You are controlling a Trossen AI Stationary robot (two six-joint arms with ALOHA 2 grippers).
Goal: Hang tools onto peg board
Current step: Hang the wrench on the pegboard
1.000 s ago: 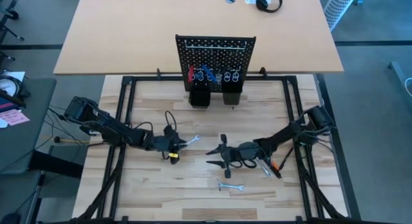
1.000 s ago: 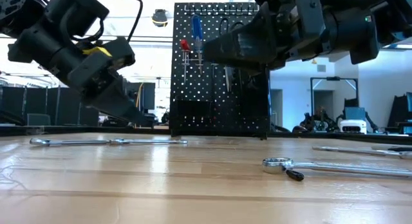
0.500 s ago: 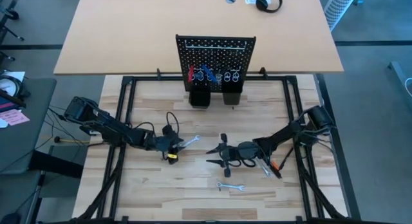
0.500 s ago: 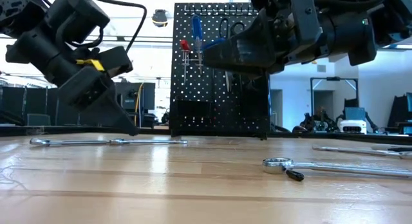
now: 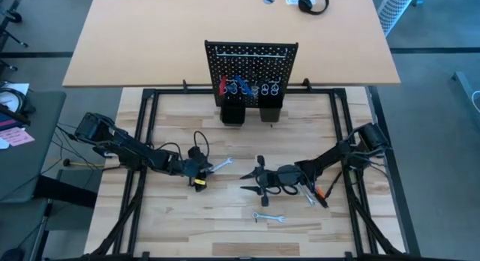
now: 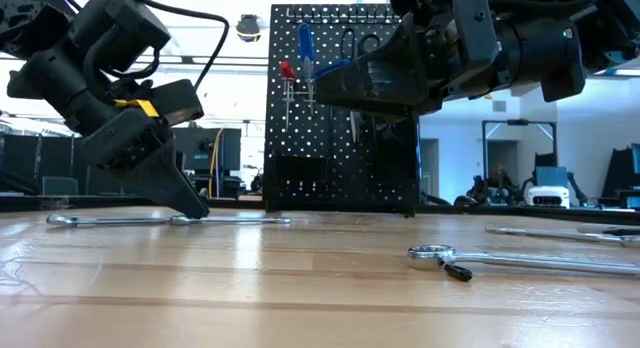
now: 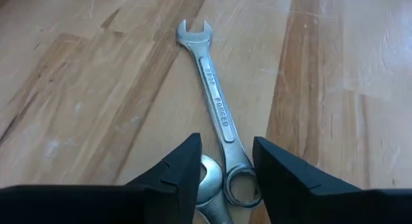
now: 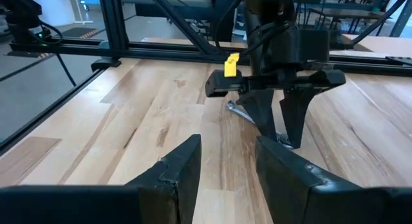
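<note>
Left wrist view: my left gripper (image 7: 225,166) down at table (image 7: 77,89), fingers parted, ring end of silver wrench (image 7: 215,111) lying between fingertips, not clamped; open-jaw end points away from fingers. Second ring end just beside it. Right gripper (image 8: 228,166) hovers above table, fingers apart, gripping nothing, aimed at my left. Peg board (image 5: 251,70) upright, well beyond both sets of fingers, red and blue tools hanging.

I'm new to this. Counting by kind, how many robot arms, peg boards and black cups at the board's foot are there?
Robot arms: 2, left arm and right arm
Peg board: 1
Black cups: 2, left cup and right cup
Total: 5
</note>
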